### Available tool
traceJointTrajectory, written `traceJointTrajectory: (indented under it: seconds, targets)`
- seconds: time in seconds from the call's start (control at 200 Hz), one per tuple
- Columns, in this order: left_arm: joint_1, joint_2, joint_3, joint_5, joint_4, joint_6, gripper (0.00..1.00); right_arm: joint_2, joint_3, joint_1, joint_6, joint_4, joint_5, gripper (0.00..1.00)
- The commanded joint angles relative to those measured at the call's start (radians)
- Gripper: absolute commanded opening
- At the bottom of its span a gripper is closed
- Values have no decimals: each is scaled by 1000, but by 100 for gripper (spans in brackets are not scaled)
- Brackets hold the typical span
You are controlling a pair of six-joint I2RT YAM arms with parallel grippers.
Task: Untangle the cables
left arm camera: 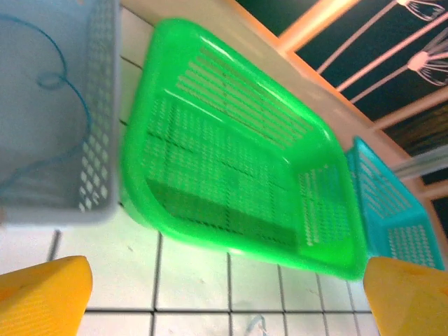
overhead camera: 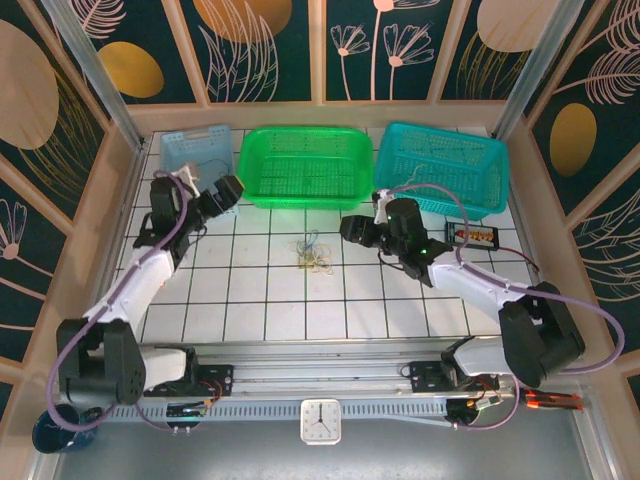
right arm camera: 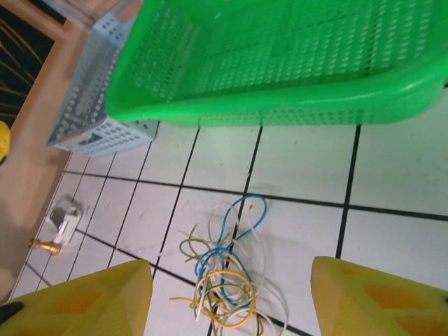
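Cables [overhead camera: 314, 253] lying tangled on tiles [overhead camera: 250, 290]; I am hovering right gripper [right arm camera: 227, 287] near them, jaws apart; left gripper [left arm camera: 225, 294] gaping by green basket [overhead camera: 305, 165].

nothing legible; the numerals on the clock [overhead camera: 320, 421] are too small to read.

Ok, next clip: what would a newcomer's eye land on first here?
The bright green basket at the far edge grabs the eye first, flanked by a pale blue basket on its left and a teal basket on its right. Next comes the small knot of cables lying on the white tiled table in front of it, nearer the right gripper than the left gripper, both with jaws open and empty.
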Motion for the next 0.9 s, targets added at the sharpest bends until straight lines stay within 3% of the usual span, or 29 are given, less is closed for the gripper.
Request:
traceJointTrajectory:
  seconds: [0.0,0.215,0.485,0.896]
  targets:
    - [-62,-76,-99,10,121,-118,99,36,17,-3,8,-2,-81,61]
    - [-230,-103,-236,-58,201,-190,99,19,-2,-54,31,17,-108,61]
    - [-378,-20,-290,-113,292,-244,99,125,-48,-41,130,152,-189,59]
    - [-432,66,-271,-118,317,-242,99,302,1,80,159,224,-184,57]
